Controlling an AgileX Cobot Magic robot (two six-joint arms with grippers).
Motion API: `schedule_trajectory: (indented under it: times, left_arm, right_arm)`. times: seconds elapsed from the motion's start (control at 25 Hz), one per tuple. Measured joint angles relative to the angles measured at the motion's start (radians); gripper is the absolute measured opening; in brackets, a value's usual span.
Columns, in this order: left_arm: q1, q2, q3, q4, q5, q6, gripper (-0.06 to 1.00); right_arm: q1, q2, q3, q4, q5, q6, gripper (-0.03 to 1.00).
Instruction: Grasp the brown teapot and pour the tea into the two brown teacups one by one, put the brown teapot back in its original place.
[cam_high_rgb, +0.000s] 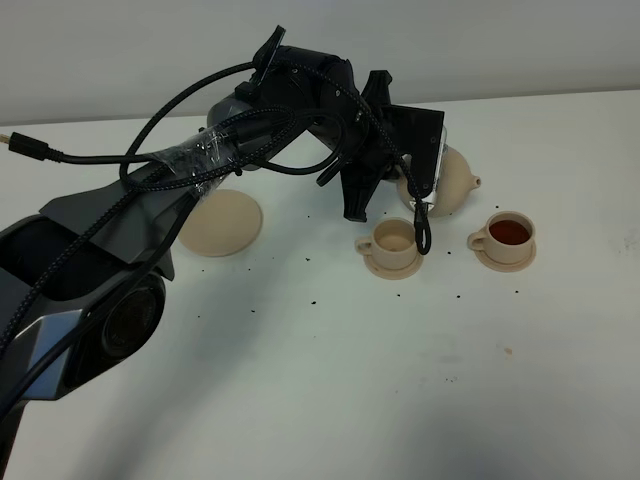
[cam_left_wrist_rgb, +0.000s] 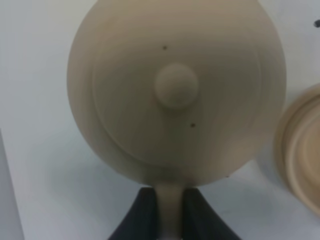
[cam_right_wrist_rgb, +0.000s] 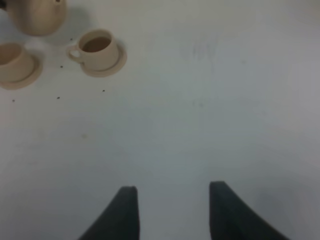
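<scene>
The teapot (cam_high_rgb: 455, 180) is glazed ceramic, so it is probably hard, smooth and easy to chip. With tea inside it will likely feel heavy and front-loaded. The loop handle (cam_left_wrist_rgb: 170, 210) is the sensible place to take it, gripped firmly so that the pot cannot swing.

The left gripper (cam_left_wrist_rgb: 170, 222) has it there now: the two dark fingers (cam_left_wrist_rgb: 142, 215) are closed on the handle from both sides. The round body and lid knob (cam_left_wrist_rgb: 176, 85) lie straight ahead of them.

The cup with dark tea (cam_high_rgb: 510, 232) serves as the marker. The teapot sits near it, toward the back of the table, with the spout turned roughly its way. I cannot tell whether the pot is clear of the table. The other cup (cam_high_rgb: 392, 240), beside the marker cup, shows only a pale inside. The wide saucer (cam_high_rgb: 220, 222) lies well apart from the marker cup, beyond that pale cup.

The right gripper (cam_right_wrist_rgb: 172, 215) has its jaws apart and holds nothing, well away from the marker cup.
</scene>
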Motion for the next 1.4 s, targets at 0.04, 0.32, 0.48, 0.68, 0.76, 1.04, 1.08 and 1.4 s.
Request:
schedule_trajectory:
  times: [0.04, 0.32, 0.48, 0.68, 0.76, 1.04, 1.08, 1.4]
  left_arm:
    - [0.0, 0.0, 0.0, 0.0, 0.003, 0.0, 0.13]
    - [0.0, -0.028, 0.0, 0.001, -0.004, 0.0, 0.13]
    - [0.005, -0.087, -0.001, 0.007, 0.024, -0.01, 0.13]
    - [0.03, -0.142, -0.01, 0.07, 0.137, -0.057, 0.13]
    - [0.043, -0.151, -0.01, 0.094, 0.199, -0.07, 0.13]
    - [0.092, -0.153, -0.01, 0.127, 0.402, -0.141, 0.13]
    - [0.098, -0.154, -0.01, 0.128, 0.419, -0.148, 0.13]
    - [0.106, -0.163, -0.009, 0.124, 0.445, -0.248, 0.13]
  right_arm:
    - [0.0, 0.0, 0.0, 0.0, 0.0, 0.0, 0.34]
    - [0.0, 0.0, 0.0, 0.0, 0.0, 0.0, 0.34]
    - [0.0, 0.0, 0.0, 0.0, 0.0, 0.0, 0.34]
    - [0.0, 0.0, 0.0, 0.0, 0.0, 0.0, 0.34]
    - [0.0, 0.0, 0.0, 0.0, 0.0, 0.0, 0.34]
    - [0.0, 0.0, 0.0, 0.001, 0.0, 0.0, 0.34]
    - [0.0, 0.0, 0.0, 0.001, 0.0, 0.0, 0.34]
    - [0.0, 0.0, 0.0, 0.001, 0.0, 0.0, 0.34]
